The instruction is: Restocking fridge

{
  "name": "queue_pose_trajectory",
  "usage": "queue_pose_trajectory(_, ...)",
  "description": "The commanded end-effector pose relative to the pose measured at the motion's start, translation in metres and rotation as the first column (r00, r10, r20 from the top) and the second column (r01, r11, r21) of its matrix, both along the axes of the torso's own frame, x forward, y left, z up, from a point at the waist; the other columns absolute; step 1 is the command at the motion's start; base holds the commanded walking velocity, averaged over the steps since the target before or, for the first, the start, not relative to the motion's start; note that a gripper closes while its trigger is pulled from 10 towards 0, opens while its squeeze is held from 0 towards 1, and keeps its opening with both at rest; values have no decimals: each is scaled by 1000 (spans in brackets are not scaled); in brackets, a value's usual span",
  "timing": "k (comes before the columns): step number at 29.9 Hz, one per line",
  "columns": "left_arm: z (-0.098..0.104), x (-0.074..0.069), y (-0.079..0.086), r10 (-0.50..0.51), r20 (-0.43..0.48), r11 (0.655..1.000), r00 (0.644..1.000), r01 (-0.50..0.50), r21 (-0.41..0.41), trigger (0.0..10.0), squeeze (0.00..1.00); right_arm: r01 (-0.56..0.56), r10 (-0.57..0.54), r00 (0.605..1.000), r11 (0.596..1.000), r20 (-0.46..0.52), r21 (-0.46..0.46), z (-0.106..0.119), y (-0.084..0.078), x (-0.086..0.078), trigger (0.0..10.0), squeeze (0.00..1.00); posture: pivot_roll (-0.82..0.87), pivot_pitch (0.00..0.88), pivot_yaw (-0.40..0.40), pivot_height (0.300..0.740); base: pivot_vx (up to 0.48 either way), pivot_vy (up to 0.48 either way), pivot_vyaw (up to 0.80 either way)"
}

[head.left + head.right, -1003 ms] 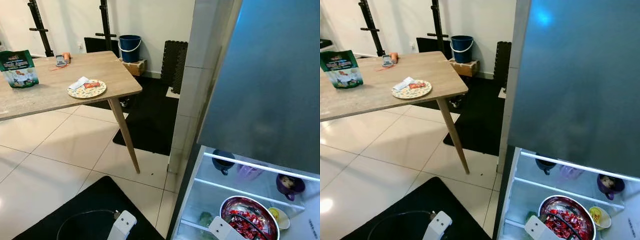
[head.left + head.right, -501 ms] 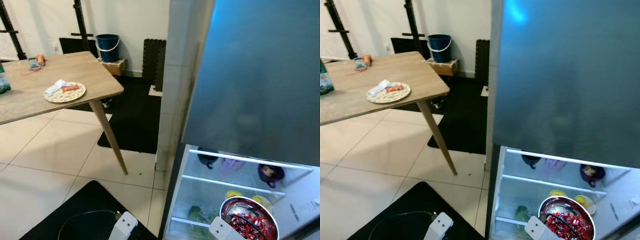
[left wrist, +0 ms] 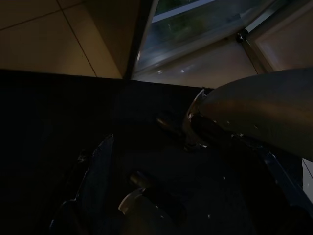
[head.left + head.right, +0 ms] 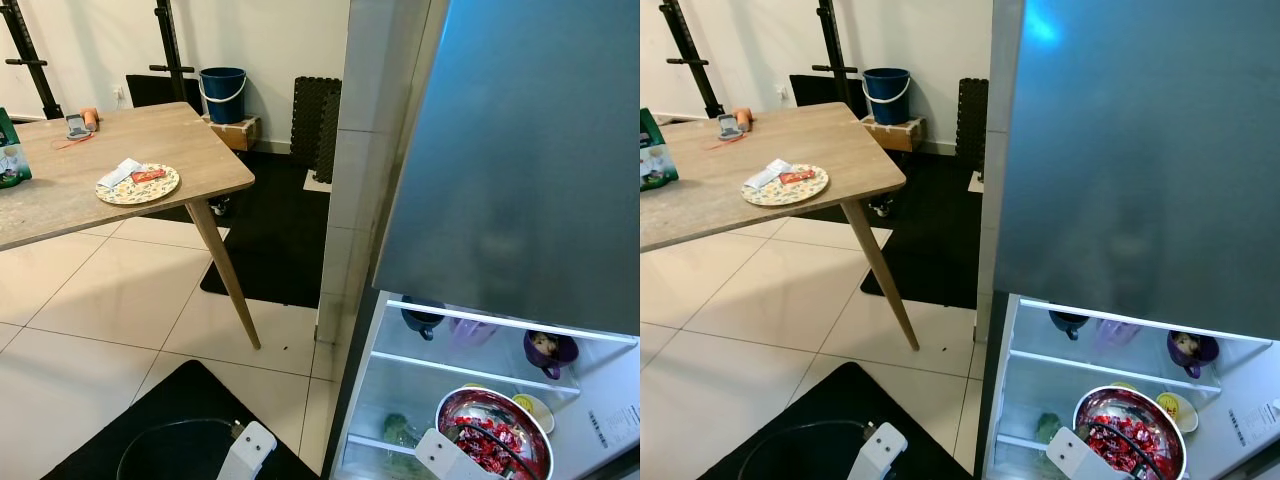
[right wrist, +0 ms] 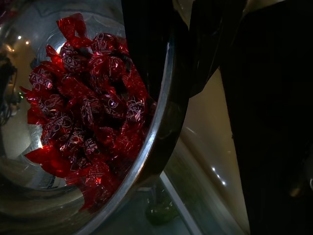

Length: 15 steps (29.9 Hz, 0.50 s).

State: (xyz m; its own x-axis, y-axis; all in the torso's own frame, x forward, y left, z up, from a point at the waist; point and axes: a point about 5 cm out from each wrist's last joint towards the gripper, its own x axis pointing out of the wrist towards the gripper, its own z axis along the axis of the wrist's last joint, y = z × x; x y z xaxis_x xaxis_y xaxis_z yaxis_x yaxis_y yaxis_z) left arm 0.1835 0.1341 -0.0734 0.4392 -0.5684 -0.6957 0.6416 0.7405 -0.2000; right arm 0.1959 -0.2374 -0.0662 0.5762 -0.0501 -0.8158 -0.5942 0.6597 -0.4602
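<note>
A tiled kitchen floor [image 4: 120, 320] ran under a wooden table [image 4: 60, 185] bearing a patterned plate [image 4: 138, 184], beside an open fridge [image 4: 1120, 380] with lit glass shelves. The right gripper [image 5: 171, 73] was clamped on the rim of a steel bowl [image 4: 1130, 430] of red-wrapped sweets [image 5: 88, 112], held before the lower shelves, near a purple mug [image 4: 1193, 349]. The left gripper [image 3: 122, 205] hung low over a black mat [image 4: 190, 420]; whether its fingers were apart, I cannot tell.
</note>
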Motion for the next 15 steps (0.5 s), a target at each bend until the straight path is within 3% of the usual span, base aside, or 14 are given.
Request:
queue_pose_trajectory(1, 2, 2, -3, -17, 15, 1000, 1000, 17, -2, 10000, 0, -3, 3, 1000, 1000, 23, -1, 4, -1, 6, 10000, 0, -119, 0, -24, 690, 0, 0, 0)
queue_pose_trajectory(15, 11, 17, -9, -51, 79, 999, 996, 52, -14, 10000, 0, -38, 38, 996, 999, 79, -1, 15, 3, 26, 10000, 0, -117, 0, -24, 630, 0, 0, 0)
